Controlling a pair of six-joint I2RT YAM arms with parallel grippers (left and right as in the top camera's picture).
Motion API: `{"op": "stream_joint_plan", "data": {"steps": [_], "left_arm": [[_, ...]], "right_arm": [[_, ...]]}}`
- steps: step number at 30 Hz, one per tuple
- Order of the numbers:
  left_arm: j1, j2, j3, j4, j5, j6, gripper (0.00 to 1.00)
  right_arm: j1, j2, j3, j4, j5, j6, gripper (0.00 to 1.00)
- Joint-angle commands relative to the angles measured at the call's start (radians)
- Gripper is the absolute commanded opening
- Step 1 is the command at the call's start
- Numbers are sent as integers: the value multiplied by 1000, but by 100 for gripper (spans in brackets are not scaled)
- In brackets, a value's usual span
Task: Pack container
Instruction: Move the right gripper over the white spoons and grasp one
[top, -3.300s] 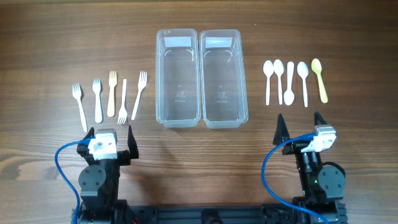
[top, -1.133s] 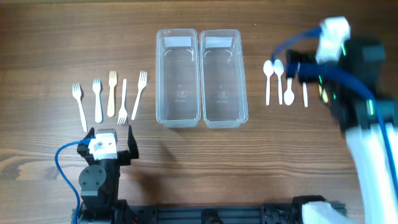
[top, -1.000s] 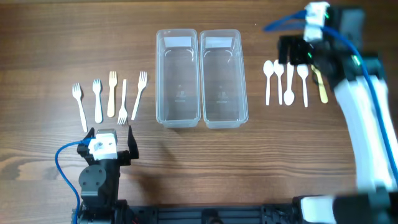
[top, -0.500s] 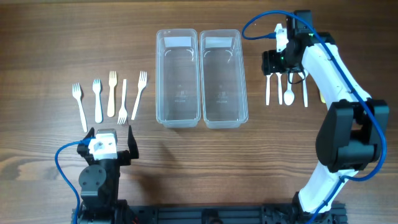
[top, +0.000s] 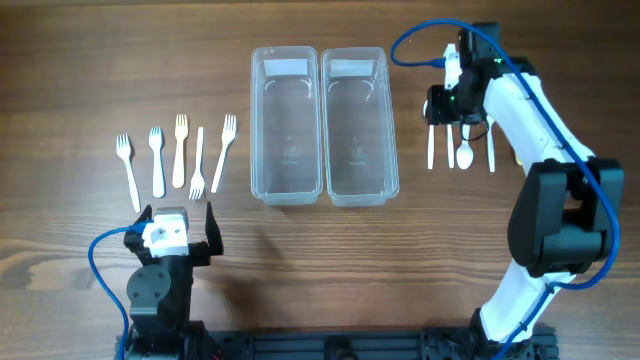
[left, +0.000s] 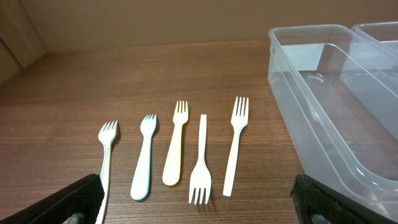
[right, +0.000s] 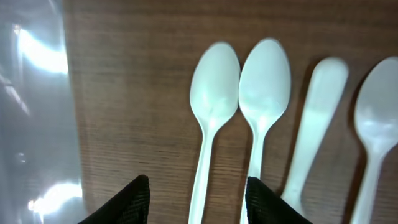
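Two clear containers stand side by side at the table's middle, the left one (top: 256, 130) and the right one (top: 392, 130), both empty. Several plastic spoons lie in a row right of them. My right gripper (top: 447, 108) hovers low over the row's left end. In the right wrist view it (right: 198, 200) is open, straddling the handle of the leftmost white spoon (right: 214, 87) without touching it. A second spoon (right: 264, 81) lies just right of that one. My left gripper (top: 178, 212) rests open at the front left, in front of several forks (left: 202, 162).
The forks (top: 180, 150) lie in a row left of the containers. The right container's wall (right: 31, 124) is close on the right gripper's left. A yellow spoon (top: 520, 152) at the row's right end is partly covered by the right arm.
The right arm swung from its rest at the front out over the spoons and came down low over the left end of the row. Its jaws have narrowed. The left arm has not moved.
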Motion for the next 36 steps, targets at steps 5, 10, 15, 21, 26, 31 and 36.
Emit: {"op": "stream_joint_plan", "data": {"steps": [5, 10, 15, 21, 26, 31, 36], "left_arm": [[-3, -6, -5, 0, 2, 13, 100], [-3, -6, -5, 0, 2, 13, 100], [-3, -6, -5, 0, 2, 13, 100], [-3, -6, -5, 0, 2, 13, 100], [-3, -6, -5, 0, 2, 13, 100], [-3, -6, -5, 0, 2, 13, 100], [-3, -6, -5, 0, 2, 12, 100]], "right_arm": [[-1, 36, -112, 60, 3, 63, 48], [-1, 36, -128, 61, 3, 63, 46], [-1, 37, -190, 132, 3, 63, 47], [5, 37, -239, 225, 3, 42, 50], [24, 37, -239, 242, 3, 36, 50], [46, 37, -239, 245, 4, 37, 45], [56, 37, -239, 235, 46, 66, 44]]}}
